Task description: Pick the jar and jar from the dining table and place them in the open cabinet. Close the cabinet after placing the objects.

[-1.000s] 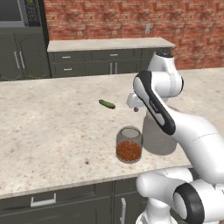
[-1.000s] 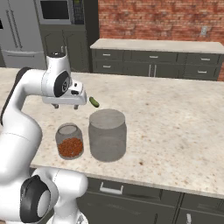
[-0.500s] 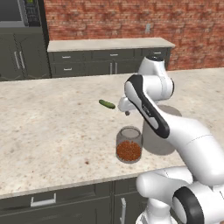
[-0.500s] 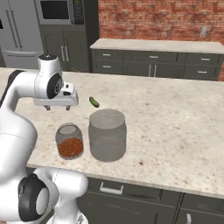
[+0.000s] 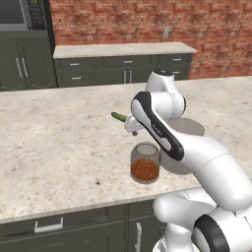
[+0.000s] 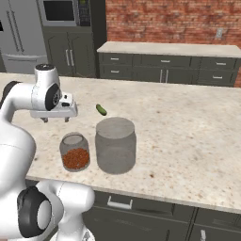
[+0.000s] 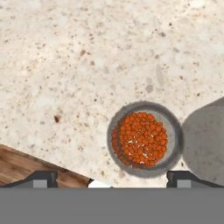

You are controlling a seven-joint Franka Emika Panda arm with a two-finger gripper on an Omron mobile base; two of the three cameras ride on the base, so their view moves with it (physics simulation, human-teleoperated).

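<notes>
A red brick wall (image 5: 147, 22) rises behind dark grey base cabinets (image 6: 164, 75) and a microwave (image 6: 59, 12).

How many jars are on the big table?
2. The small glass jar with orange bits stands near the table's front edge, under the robot's hand. The bigger grey jar stands right beside it.

grey frosted jar (image 5: 189, 129) mostly hidden behind arm in left base view; cut off by right edge in hand view (image 7: 205, 142). claw (image 7: 111, 177) fingertips barely rise above bottom band in hand view. pickle (image 6: 100, 109) too small for detail. counter (image 6: 197, 136) cut by frame edges.
</notes>
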